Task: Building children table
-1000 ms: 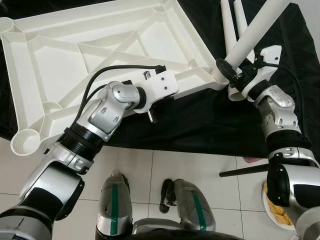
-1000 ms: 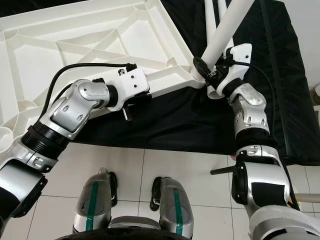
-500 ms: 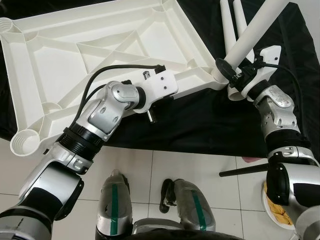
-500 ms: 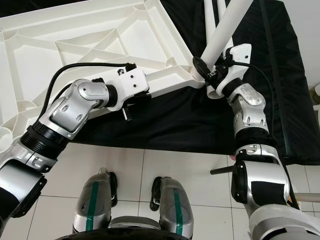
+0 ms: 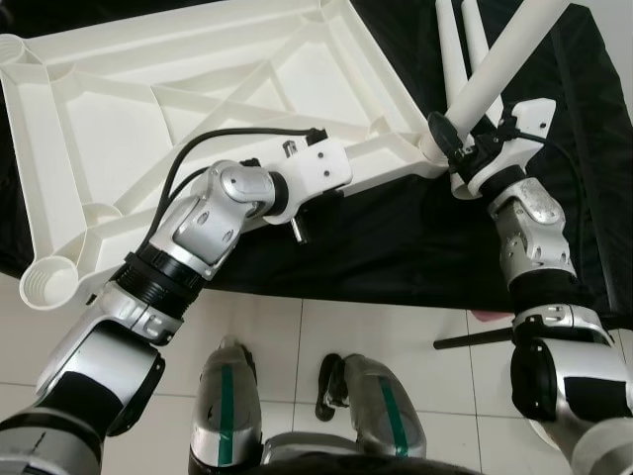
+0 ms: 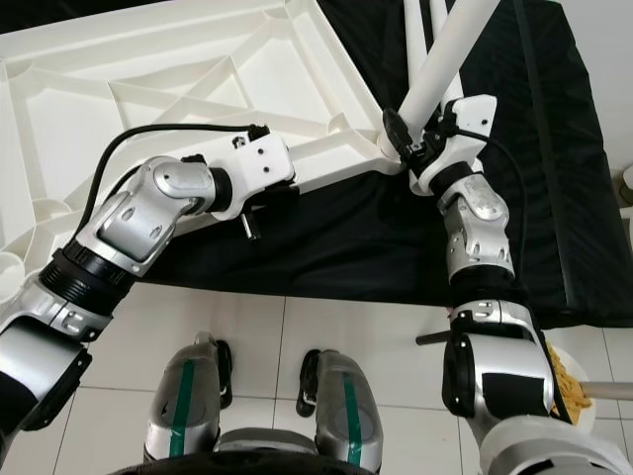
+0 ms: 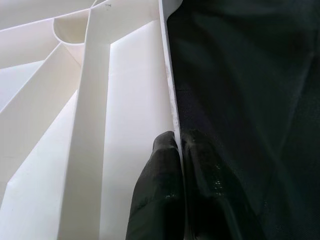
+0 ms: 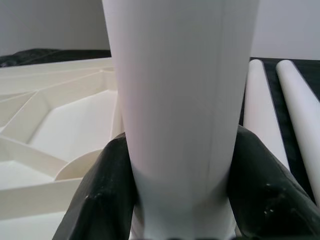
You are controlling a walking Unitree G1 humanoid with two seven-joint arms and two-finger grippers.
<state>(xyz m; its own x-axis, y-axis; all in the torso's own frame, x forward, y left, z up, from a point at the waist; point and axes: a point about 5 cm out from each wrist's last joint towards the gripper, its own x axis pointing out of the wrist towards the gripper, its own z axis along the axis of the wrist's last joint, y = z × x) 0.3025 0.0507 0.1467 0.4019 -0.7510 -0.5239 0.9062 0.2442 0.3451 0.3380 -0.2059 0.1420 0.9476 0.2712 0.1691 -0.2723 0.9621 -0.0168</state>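
A white plastic table top lies upside down on a black cloth, ribs and corner sockets facing up. My left gripper is shut on its near rim, one finger on each side of the edge. My right gripper is shut on a white table leg, which stands tilted at the near right corner socket. In the right wrist view the leg fills the gap between the black fingers. Whether the leg's foot sits in the socket is hidden.
Two more white legs lie on the cloth at the back right. White tile floor and my feet are below the cloth's edge. A dark rod and a white basin with something yellow in it lie on the floor at right.
My right wrist and forearm have shifted a little to the left with the leg still gripped. The left arm and the table top have not moved.
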